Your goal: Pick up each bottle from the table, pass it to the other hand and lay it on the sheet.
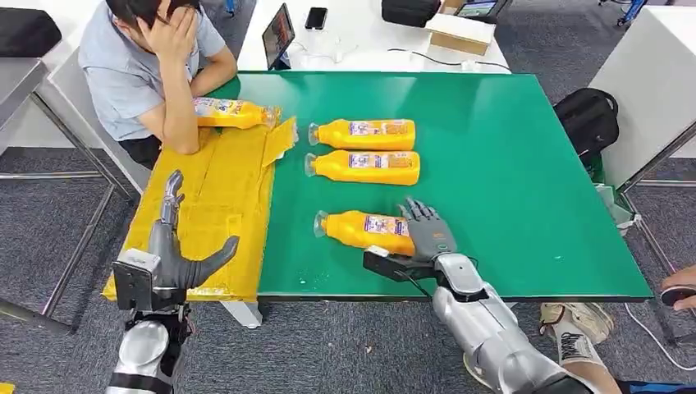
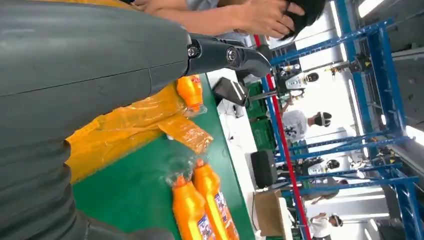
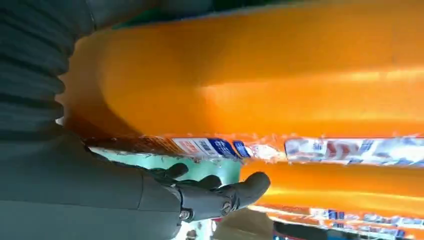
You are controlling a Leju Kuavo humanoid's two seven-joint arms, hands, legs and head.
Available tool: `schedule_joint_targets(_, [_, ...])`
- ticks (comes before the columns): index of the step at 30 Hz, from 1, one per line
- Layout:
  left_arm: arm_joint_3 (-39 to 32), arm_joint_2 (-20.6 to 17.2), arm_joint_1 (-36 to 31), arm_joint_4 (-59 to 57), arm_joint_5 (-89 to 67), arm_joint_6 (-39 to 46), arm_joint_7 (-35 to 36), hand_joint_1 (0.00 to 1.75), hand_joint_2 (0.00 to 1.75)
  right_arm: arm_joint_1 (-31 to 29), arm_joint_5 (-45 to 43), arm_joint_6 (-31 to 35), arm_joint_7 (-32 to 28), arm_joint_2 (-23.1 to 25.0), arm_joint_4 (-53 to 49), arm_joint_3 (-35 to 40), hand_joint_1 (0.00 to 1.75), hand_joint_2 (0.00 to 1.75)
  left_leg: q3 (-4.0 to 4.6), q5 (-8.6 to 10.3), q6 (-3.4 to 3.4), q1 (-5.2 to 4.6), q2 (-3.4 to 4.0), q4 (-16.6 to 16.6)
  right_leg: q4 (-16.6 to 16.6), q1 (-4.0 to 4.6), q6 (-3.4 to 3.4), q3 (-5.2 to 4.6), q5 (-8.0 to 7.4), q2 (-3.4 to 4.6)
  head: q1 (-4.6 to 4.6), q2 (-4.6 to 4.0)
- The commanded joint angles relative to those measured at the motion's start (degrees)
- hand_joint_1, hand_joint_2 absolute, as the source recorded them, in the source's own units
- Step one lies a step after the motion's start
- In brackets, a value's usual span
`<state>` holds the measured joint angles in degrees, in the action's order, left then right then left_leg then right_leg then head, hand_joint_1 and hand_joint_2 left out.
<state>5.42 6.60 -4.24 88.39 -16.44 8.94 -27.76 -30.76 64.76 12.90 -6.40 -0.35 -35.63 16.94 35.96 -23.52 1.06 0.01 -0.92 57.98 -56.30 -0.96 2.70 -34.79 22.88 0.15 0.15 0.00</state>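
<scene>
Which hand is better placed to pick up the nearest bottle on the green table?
Right. The right hand already lies at the nearest bottle; the left hand hovers open over the yellow sheet.

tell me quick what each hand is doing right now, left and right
Left hand: open, fingers spread over the yellow sheet, holding nothing.
Right hand: wrapped over the base of the nearest bottle on the table; a firm grip cannot be told.

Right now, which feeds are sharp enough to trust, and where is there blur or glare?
Head view: evenly lit and sharp; right hand at the nearest bottle. Right wrist view: that bottle looms close and soft, with a pale sheen. Left wrist view: background windows blown out white, left hand dark and blurred.
</scene>
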Motion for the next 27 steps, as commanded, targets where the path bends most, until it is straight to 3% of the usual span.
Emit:
schedule_joint_targets(1, [1.6,-2.4,-3.1,-5.7,2.4,-1.9,1.1,0.00,1.75,-1.8,-2.1,-4.3,-1.7,-0.6,11.9,2.2,1.75,1.75,-0.31,-0.01,-0.08,0.08,-0.09,-0.1,0.2,0.11,-0.14,0.36,0.04,-0.18,0.00,0.00])
schedule_joint_targets(7, [1.4,-2.8,-3.5,-5.6,3.6,-2.8,1.5,0.00,1.75,-3.4,0.2,-7.5,1.4,-1.5,14.4,6.3,1.75,1.75,-0.51,-0.09,0.05,0.03,-0.08,-0.1,0.1,0.05,-0.12,0.00,0.12,-0.11,0.02,0.00])
schedule_joint_targets(17, [1.9,-3.5,-4.4,-6.4,3.8,-3.5,0.7,0.00,1.75,-2.0,-4.3,-9.0,-3.4,-2.6,14.7,4.8,1.75,1.75,-0.74,-0.09,0.03,0.07,-0.26,-0.1,0.3,0.11,-0.10,0.30,0.13,-0.31,0.00,0.00])
schedule_joint_targets(19, [1.9,-3.5,-4.8,-6.5,4.0,-3.5,0.3,0.00,1.75,-1.6,-6.7,-8.5,-6.9,-2.3,13.8,4.1,1.75,1.75,-0.75,-0.09,0.02,0.10,-0.26,-0.2,0.3,0.13,-0.12,0.32,0.12,-0.33,0.00,0.00])
schedule_joint_targets(21, [1.8,-2.9,-5.2,-6.5,5.2,-3.3,-0.2,0.00,1.75,0.0,-13.9,-8.0,-14.7,-1.4,11.3,-0.6,1.75,1.75,-0.71,-0.10,0.05,0.07,-0.21,-0.1,0.2,0.09,-0.03,0.26,0.15,-0.23,0.00,0.00])
schedule_joint_targets(24, [0.9,0.3,-5.4,-5.9,10.0,-0.7,0.3,0.00,1.75,4.4,-23.9,-3.4,-24.0,1.1,1.1,-5.2,1.75,1.75,-0.74,-0.11,0.05,0.09,-0.23,-0.1,0.3,0.12,-0.02,0.33,0.16,-0.23,0.00,0.00])
schedule_joint_targets(27, [1.7,0.6,-5.4,-5.7,11.0,0.2,0.7,0.00,1.75,6.4,-25.3,-4.0,-22.3,1.3,-4.6,-4.2,1.75,1.75,-0.67,-0.12,0.08,0.11,0.01,-0.1,0.4,0.13,-0.01,0.70,0.03,-0.03,0.04,0.00])
